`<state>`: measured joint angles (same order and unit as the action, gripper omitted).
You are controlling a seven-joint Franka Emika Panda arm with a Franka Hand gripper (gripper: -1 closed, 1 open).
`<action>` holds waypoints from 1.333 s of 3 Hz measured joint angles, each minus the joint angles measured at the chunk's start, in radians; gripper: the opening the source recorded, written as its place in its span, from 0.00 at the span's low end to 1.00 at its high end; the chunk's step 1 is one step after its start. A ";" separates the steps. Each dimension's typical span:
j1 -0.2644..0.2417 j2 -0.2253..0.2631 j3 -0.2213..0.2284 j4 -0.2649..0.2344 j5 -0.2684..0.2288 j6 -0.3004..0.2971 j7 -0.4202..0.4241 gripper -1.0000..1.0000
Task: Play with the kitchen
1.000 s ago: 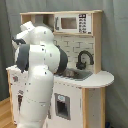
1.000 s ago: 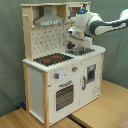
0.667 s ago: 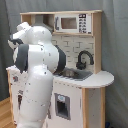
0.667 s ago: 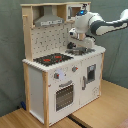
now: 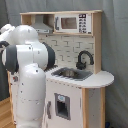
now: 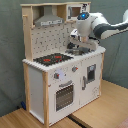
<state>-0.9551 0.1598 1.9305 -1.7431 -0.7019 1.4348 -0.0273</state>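
Observation:
The kitchen (image 6: 60, 80) is a white and light-wood toy with a black-red stovetop (image 6: 52, 59), a grey hood (image 6: 48, 20), a brick-patterned back (image 6: 49, 40), an oven door (image 6: 64, 96) and knobs (image 6: 57, 76). In the first exterior view its black faucet (image 5: 84, 59) curves over the sink (image 5: 73, 74), below a microwave (image 5: 70, 23). In the second exterior view my gripper (image 6: 76, 46) hangs over the sink area at the counter's right end. In the first exterior view my own white arm (image 5: 30, 70) hides the gripper.
The kitchen stands on a wooden floor (image 6: 100, 112) in front of a grey curtain (image 5: 115, 45). In the first exterior view the arm's bulky links cover the kitchen's left half, stove side included. A rounded counter end (image 5: 102, 80) sticks out on the first exterior view's right.
The arm has shifted a little over the counter. The gripper stays above the sink area, and nothing on the kitchen has visibly moved.

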 joint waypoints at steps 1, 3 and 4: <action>0.000 -0.102 0.032 0.000 -0.014 -0.010 -0.006 1.00; 0.001 -0.247 0.174 0.016 -0.047 -0.129 -0.003 1.00; 0.001 -0.283 0.244 0.032 -0.085 -0.208 -0.003 1.00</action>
<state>-0.9540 -0.1228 2.1749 -1.7111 -0.7870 1.2266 -0.0306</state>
